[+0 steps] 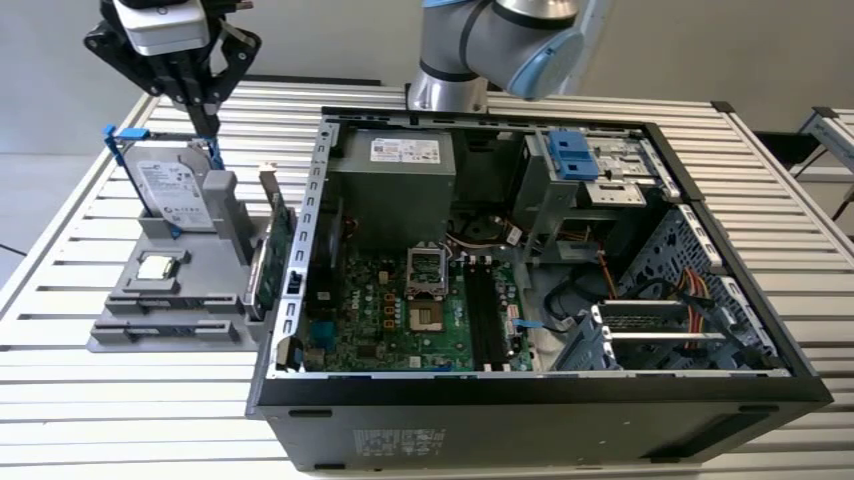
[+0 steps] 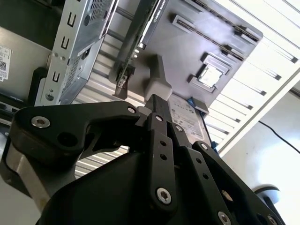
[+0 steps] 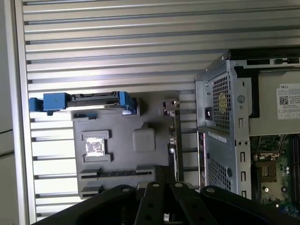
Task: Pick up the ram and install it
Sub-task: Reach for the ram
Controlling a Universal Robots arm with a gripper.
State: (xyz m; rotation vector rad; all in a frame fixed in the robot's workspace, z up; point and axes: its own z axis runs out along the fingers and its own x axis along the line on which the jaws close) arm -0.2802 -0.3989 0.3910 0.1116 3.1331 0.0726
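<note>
In the exterior view my gripper [image 1: 200, 103] hangs above the back of the grey parts fixture [image 1: 134, 335], at the view's left. Its fingers are shut on the ram [image 1: 211, 145], a slim dark stick that points down from the fingertips beside the upright hard drive [image 1: 174, 190]. Both wrist views show the black fingers [image 2: 159, 140] [image 3: 159, 187] pressed together over the fixture [image 3: 122, 117]; the ram itself is hard to make out there. The open computer case [image 1: 747, 375] lies to the right, and the long memory slots [image 1: 487, 320] sit on its motherboard.
On the fixture stand the blue-tabbed hard drive [image 3: 93, 101], a processor chip [image 1: 158, 267] and a green expansion card [image 1: 271, 262] upright next to the case wall. Inside the case are the power supply [image 1: 394, 170], a drive cage [image 1: 587, 165] and cables [image 1: 681, 295]. The slatted table [image 1: 107, 400] surrounds everything.
</note>
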